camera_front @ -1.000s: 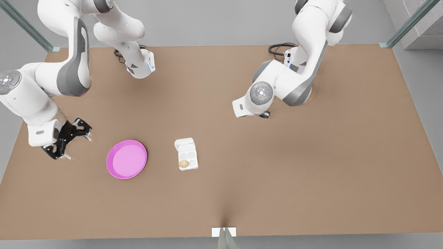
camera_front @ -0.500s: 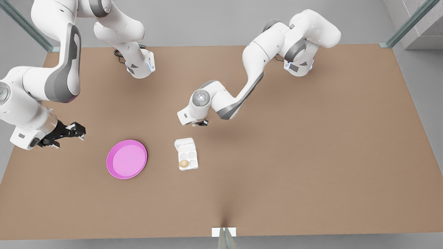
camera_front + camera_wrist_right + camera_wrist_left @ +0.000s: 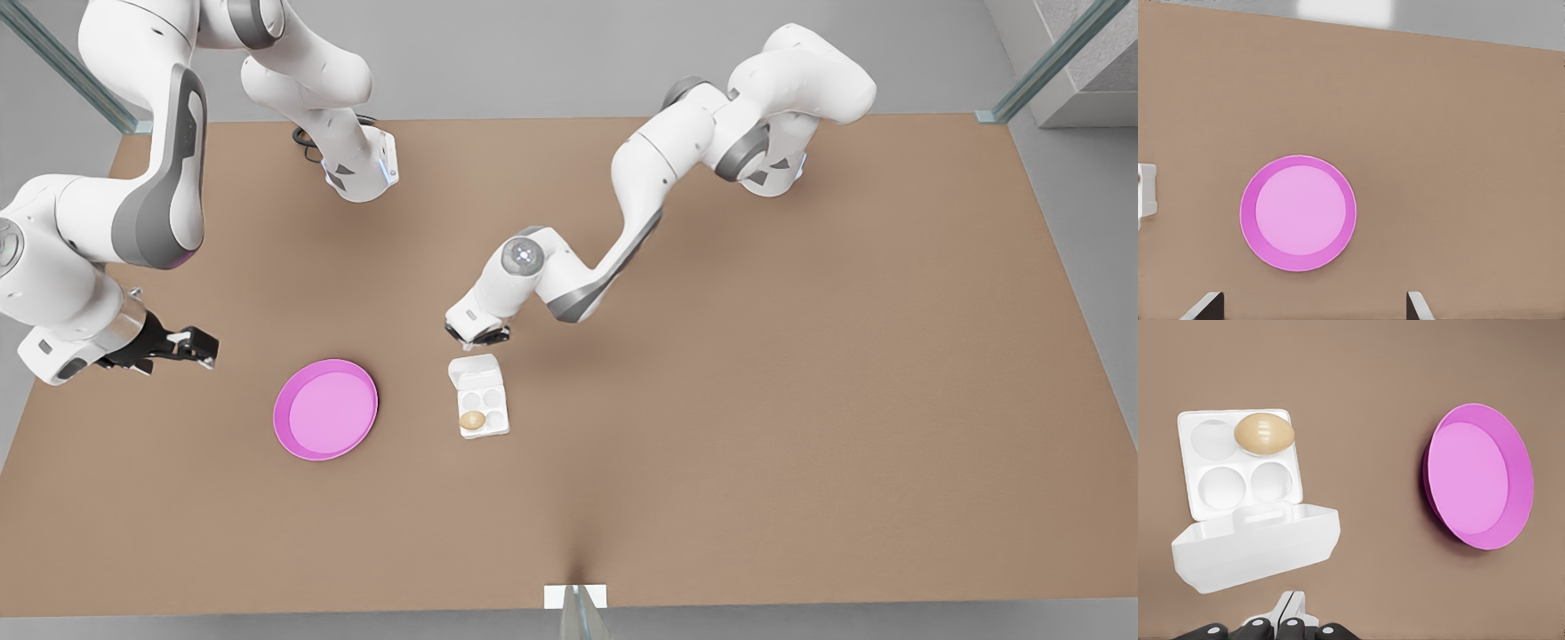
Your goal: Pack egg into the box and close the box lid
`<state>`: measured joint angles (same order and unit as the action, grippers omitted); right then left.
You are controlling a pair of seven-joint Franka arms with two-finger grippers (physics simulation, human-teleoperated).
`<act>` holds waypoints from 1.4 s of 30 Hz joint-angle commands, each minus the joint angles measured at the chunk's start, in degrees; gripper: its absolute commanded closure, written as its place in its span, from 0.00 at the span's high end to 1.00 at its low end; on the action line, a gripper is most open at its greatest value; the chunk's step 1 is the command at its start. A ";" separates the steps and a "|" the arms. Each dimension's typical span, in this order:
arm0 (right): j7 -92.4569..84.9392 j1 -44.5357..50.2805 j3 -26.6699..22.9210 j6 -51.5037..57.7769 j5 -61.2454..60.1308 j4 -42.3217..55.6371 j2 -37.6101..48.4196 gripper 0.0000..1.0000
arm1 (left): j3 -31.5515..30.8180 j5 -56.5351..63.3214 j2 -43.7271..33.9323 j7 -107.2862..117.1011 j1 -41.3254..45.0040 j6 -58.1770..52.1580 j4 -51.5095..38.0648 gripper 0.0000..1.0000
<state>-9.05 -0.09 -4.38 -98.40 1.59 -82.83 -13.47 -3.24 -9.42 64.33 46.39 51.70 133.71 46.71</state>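
While egg sits in box, pink plate beside, left tool near lid

The left gripper is hanging low at the end of a long, bent arm that is reaching in from the front view's far right, its fingers pressed together. The right gripper is hovering out at the front view's left edge, pointing sideways, its two fingertips spread wide apart
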 commanded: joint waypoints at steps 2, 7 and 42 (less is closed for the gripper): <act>10.63 -0.08 -0.01 -0.04 -0.01 0.03 0.02 1.00 | -0.19 0.02 0.80 11.18 0.07 3.13 -0.04 0.21; 10.63 -0.17 -0.01 -0.04 -0.01 0.03 -0.07 1.00 | 0.25 0.02 0.54 10.47 -1.16 2.96 0.23 0.21; 10.45 -1.05 -0.19 0.05 -0.01 2.49 -1.04 1.00 | 6.66 13.73 -57.47 -40.41 -41.94 -48.81 37.14 1.00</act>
